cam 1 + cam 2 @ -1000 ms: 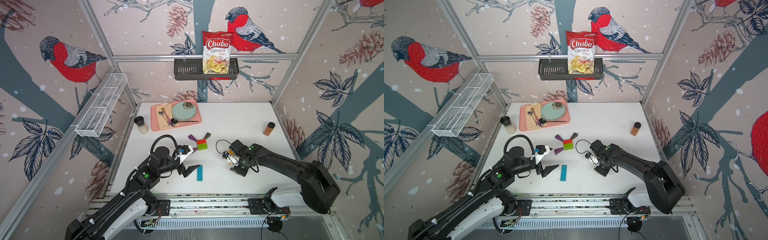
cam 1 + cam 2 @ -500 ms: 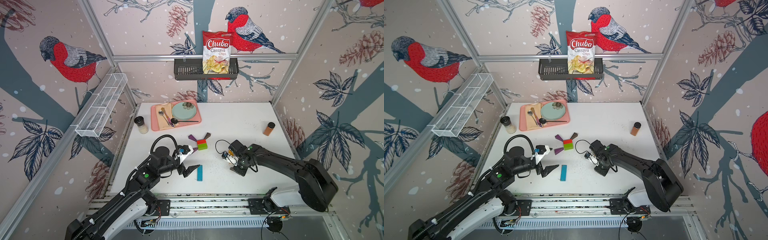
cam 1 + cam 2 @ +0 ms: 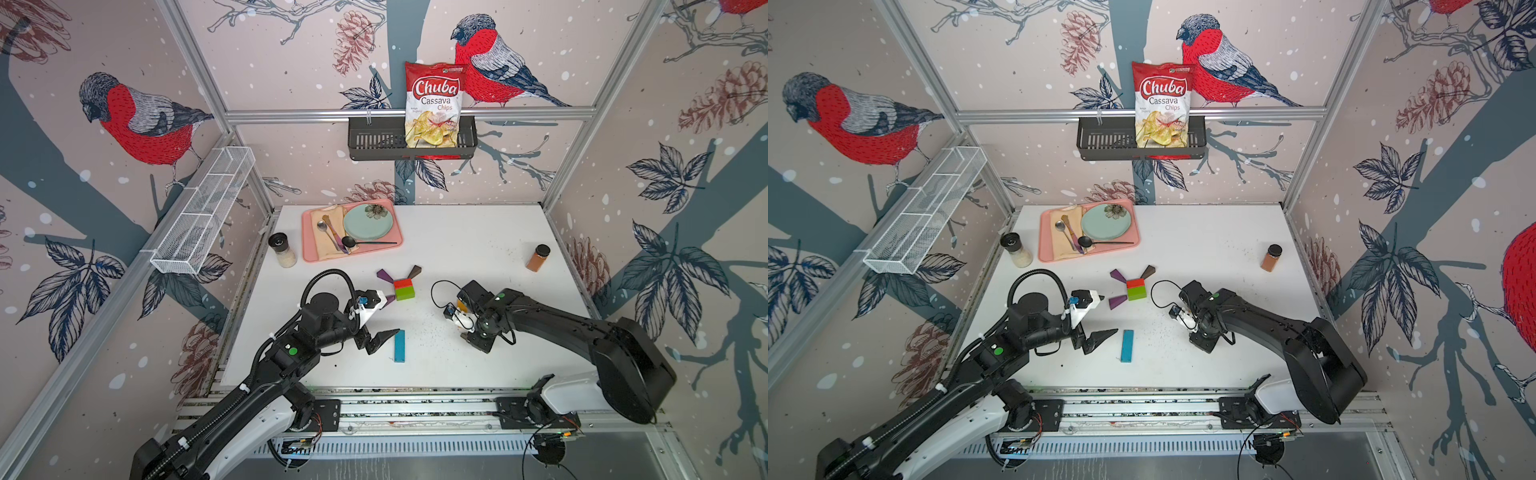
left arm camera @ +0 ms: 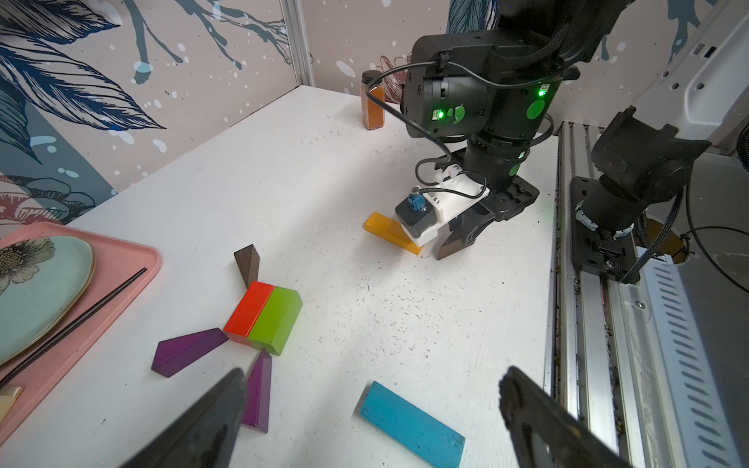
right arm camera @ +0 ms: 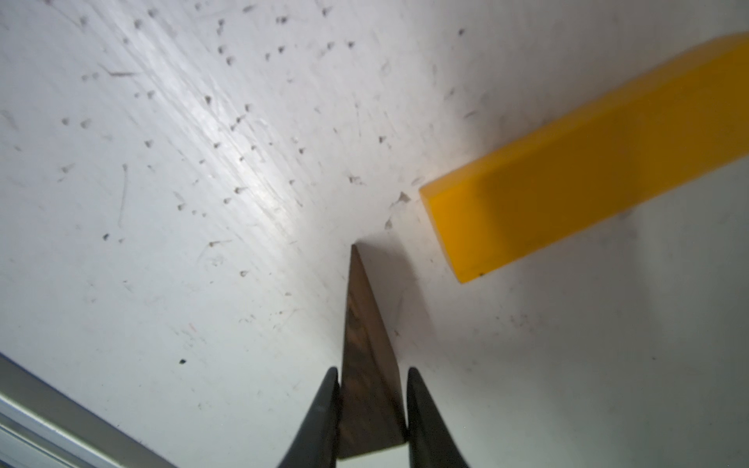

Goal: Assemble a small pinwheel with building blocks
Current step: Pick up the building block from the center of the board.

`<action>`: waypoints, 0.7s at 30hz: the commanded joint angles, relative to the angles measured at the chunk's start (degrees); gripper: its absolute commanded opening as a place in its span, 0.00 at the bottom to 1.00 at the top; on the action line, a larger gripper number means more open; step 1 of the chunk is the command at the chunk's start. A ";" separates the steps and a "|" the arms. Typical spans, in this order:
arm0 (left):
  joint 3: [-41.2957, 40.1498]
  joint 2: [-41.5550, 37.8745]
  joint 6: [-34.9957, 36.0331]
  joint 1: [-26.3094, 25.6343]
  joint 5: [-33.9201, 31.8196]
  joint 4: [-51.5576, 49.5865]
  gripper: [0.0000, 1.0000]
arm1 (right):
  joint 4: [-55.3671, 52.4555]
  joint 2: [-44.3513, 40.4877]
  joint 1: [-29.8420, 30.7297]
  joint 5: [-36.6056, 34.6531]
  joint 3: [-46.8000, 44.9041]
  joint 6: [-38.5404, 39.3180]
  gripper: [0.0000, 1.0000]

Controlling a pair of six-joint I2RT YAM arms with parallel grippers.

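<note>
Brown wedge point(image 5: 364, 324) pinched by right tool point(image 5: 371, 370); yellow bar point(image 5: 587, 162) just beside; left tool point(image 4: 375, 372) agape.

Eight building blocks point(image 3: 1136, 293) in all: one red cuboid point(image 3: 404, 284); one green cuboid point(image 3: 404, 293); two purple wedges point(image 3: 1118, 275) point(image 3: 1119, 301); two brown wedges point(image 3: 414, 271) point(image 5: 367, 385); one blue bar point(image 3: 400, 345); one yellow bar point(image 4: 389, 233); two spice jars point(image 3: 284, 251) point(image 3: 538, 257), one by the left edge of the tabletop point(image 3: 457, 249), one by the right; one pink tray point(image 3: 308, 232); one plate point(image 3: 368, 222); one chips bag point(image 3: 434, 108); one black basket point(image 3: 374, 139); one wire rack point(image 3: 199, 212).
</note>
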State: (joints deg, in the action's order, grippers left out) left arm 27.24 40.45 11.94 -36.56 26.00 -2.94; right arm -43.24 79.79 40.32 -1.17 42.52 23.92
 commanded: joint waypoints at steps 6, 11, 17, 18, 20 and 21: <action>0.79 -0.63 0.28 0.00 -1.62 0.22 0.97 | 0.80 -1.80 0.10 1.50 0.69 1.54 0.14; 0.81 -1.53 0.10 -0.01 -3.65 -0.06 0.97 | 0.68 -4.19 0.09 2.57 1.24 2.03 0.11; 0.94 -1.51 0.10 -0.01 -5.02 -0.14 0.97 | -0.29 -4.80 0.50 3.97 3.08 2.77 0.10; 1.11 -1.52 0.10 -0.01 -5.80 -0.27 0.97 | -0.60 -4.40 0.79 3.98 4.14 3.04 0.10; 1.57 -1.60 -0.63 0.07 -10.01 -0.98 0.97 | -1.54 -2.92 1.29 4.07 6.63 3.94 0.09; 1.75 -1.73 -2.04 0.08 -14.45 -1.42 0.97 | -1.75 -1.74 1.34 3.83 8.14 4.47 0.09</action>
State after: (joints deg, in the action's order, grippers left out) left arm 28.21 38.96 11.79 -36.56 19.35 -4.34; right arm -43.88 76.55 41.30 1.89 48.10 26.59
